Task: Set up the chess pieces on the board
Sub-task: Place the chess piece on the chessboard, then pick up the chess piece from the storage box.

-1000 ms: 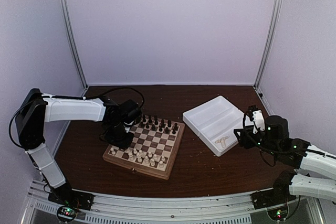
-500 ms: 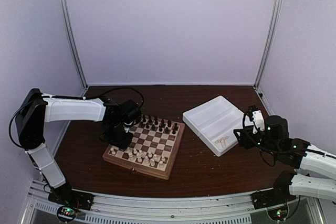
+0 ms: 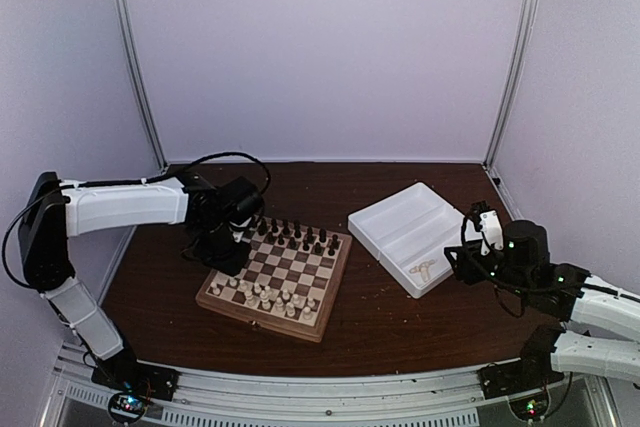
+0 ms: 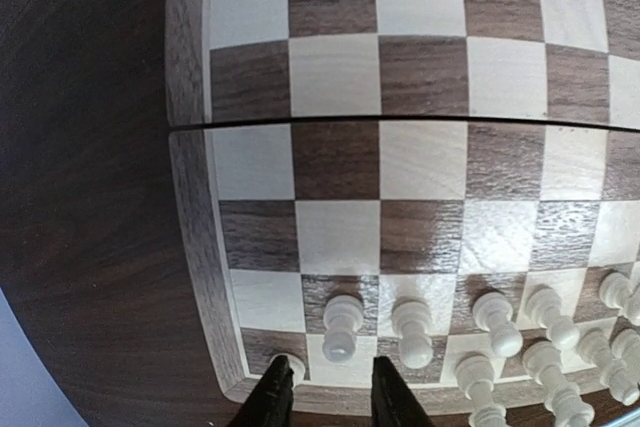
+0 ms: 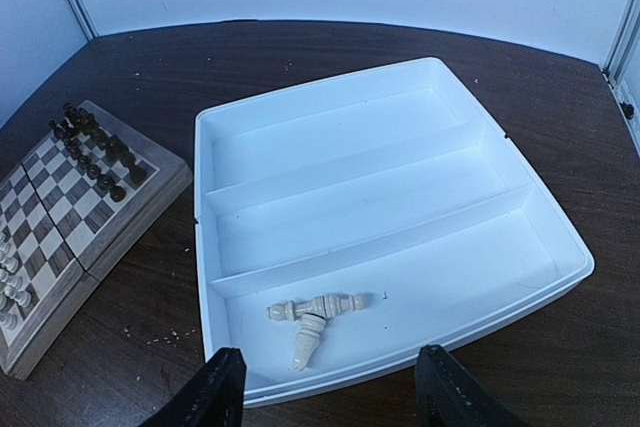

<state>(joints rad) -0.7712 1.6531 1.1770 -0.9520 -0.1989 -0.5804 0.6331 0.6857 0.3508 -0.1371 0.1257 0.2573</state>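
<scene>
Chess pieces (image 5: 318,312) of the pale set that are not yet on the board lie straight ahead of the right tool (image 5: 330,399) and a little below it, so that arm, not the left one, is the nearer; the right tool hangs with its two fingers spread wide, holding and touching nothing, over the near rim of the white tray (image 5: 370,212); the loose pieces lie on their sides, touching one another, in the compartment closest to it; one has its long axis running side to side across the view, another points roughly toward the tool; by my judgement the one pointing toward the tool suits the fingers as they stand, while the crosswise one would call for a turn of the wrist; the left tool (image 4: 328,399) sits low over a corner of the board (image 4: 340,77) on the pale side, its fingers only slightly parted with nothing between them; a pale corner piece (image 4: 288,362) stands just beside one finger, and a row of pale pawns (image 4: 412,332) stands just ahead; the board rests on the counter (image 5: 520,87) to the left of the tray, well apart from the right tool, with the dark pieces (image 3: 295,235) lined along its far side.
</scene>
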